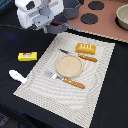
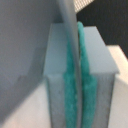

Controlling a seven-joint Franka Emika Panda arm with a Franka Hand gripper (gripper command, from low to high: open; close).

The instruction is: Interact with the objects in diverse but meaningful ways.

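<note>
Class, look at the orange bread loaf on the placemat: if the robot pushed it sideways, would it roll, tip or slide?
The bread loaf looks blocky and flat-bottomed, so it should slide, not roll. It sits low and wide, so tipping seems unlikely. The woven placemat may drag on it slightly.

1. One tan plate (image 1: 69, 66) lay on the mat.
2. One orange bread loaf (image 1: 85, 47) was there.
3. One yellow box (image 1: 27, 56) was there.
4. One white utensil (image 1: 17, 76) was there.
5. Two pieces of orange-handled cutlery were counted: a fork (image 1: 66, 80) and a knife (image 1: 80, 56).
6. One woven placemat (image 1: 37, 82) was there.
7. Two dark round burners (image 1: 90, 19) showed on the toy stove.
8. One small grey pan (image 1: 70, 8) and one grey bowl (image 1: 122, 16) were seen.
</note>
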